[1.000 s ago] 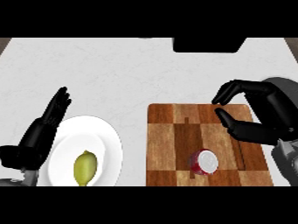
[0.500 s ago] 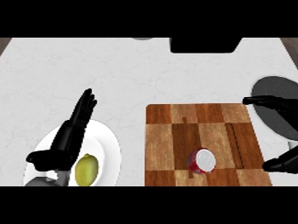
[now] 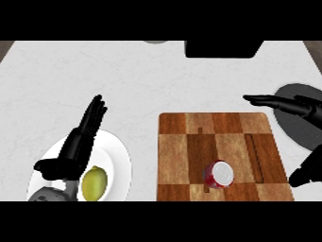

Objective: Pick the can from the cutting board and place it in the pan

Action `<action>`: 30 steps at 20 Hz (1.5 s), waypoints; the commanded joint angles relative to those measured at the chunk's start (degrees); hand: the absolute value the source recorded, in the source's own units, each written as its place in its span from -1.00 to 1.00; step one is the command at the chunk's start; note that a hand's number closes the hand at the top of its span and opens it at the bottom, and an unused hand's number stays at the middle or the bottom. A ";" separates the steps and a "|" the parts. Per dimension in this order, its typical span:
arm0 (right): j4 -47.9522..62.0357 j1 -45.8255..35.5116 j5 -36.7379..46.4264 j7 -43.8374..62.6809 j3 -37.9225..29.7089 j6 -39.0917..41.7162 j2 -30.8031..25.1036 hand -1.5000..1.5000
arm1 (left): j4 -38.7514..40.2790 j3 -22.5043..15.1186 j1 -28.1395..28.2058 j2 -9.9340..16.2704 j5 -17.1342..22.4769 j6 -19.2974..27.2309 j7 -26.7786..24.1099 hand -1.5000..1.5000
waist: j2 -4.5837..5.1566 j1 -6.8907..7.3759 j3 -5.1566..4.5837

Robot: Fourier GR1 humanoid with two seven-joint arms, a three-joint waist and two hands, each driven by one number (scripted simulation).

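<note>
Your can (image 3: 219,174) lies on the cutting board (image 3: 223,156), near its front edge, untouched. Your right hand (image 3: 309,113) hovers spread wide at the board's right side, fingers straight and holding nothing, above the dark pan (image 3: 297,118). Your left hand (image 3: 76,146) rests open, fingers up, over a white plate (image 3: 118,156) carrying a yellow-green fruit (image 3: 94,183) on the table (image 3: 122,80).

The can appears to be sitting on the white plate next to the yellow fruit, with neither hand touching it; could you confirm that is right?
Not quite: the head view shows the can on the cutting board, not the white plate. Neither hand touches it.
</note>
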 commanded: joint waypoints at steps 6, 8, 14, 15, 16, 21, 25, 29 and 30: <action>-9.19 -1.73 20.63 7.65 15.30 -0.61 0.74 -1.00 | -1.63 -0.90 -0.76 -1.24 -2.26 1.47 2.15 0.00 | -0.16 -0.15 0.02; -10.84 -2.09 22.03 9.60 16.21 0.72 1.27 -1.00 | -1.31 0.84 -0.31 -0.45 -1.05 0.37 2.86 0.00 | -0.17 -0.32 0.01; -11.95 -1.62 32.30 18.27 22.54 -0.26 8.92 -1.00 | 0.26 2.47 -0.04 -0.54 -1.47 -1.69 0.13 0.00 | -0.11 -0.33 -0.01; -7.68 -0.24 35.86 11.19 22.07 -2.00 7.94 -1.00 | 2.84 2.21 -0.57 -2.51 -1.83 -2.34 -1.41 0.00 | -0.02 -0.31 0.02; -5.85 -1.97 36.52 12.49 22.22 -1.05 9.30 -1.00 | -2.97 -1.31 3.82 -2.35 -4.32 -0.71 0.28 0.00 | -0.07 0.03 0.03; -2.37 -0.60 40.55 7.63 17.81 0.63 10.62 -1.00 | -3.92 3.66 3.34 -1.48 -2.57 -4.29 1.53 0.00 | -0.04 -0.07 0.03; -7.55 4.36 41.77 10.96 16.17 2.30 13.74 -1.00 | -4.44 1.56 4.83 -4.38 -6.48 -2.95 0.98 0.00 | -0.09 -0.26 0.02; -8.32 5.22 42.32 8.28 11.61 4.79 13.63 -1.00 | -0.48 3.46 1.09 -6.84 -7.74 -2.80 1.47 0.00 | -0.07 -0.42 0.02; -5.04 5.39 44.28 7.91 13.59 2.37 16.54 -1.00 | -0.39 6.61 1.71 -4.23 -4.86 -6.28 0.85 0.00 | -0.05 -0.29 0.02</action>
